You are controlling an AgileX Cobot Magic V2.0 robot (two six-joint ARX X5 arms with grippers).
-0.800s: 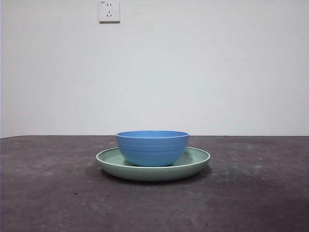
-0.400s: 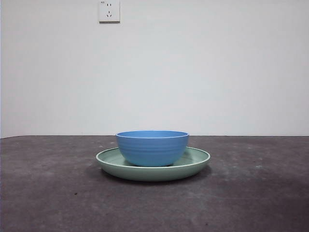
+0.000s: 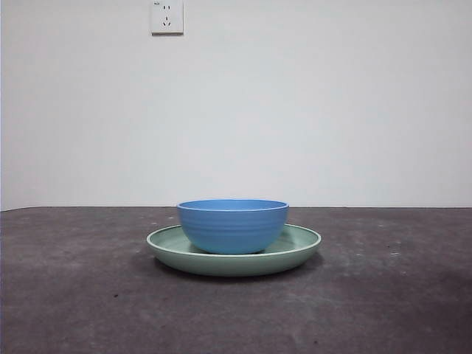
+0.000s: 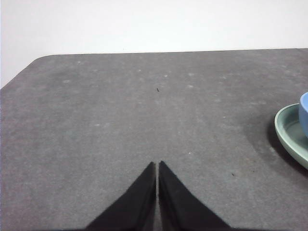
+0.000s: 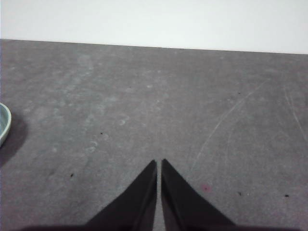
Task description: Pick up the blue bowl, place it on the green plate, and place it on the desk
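Nothing has moved since the earlier frames: the blue bowl sits in the same spot, upright inside the green plate, and the plate lies flat on the counter as before. Both my arms wait away from them. My left tool hovers over bare counter with its two black jaws pressed together, holding nothing; the plate and a small piece of the bowl are well apart from it, off to the side toward my other arm. My right tool also has its jaws together and empty, over a part of the counter with pale scratches; only a thin edge of the plate shows, far off on the side toward my left arm. On the white wall behind the counter is a wall socket.
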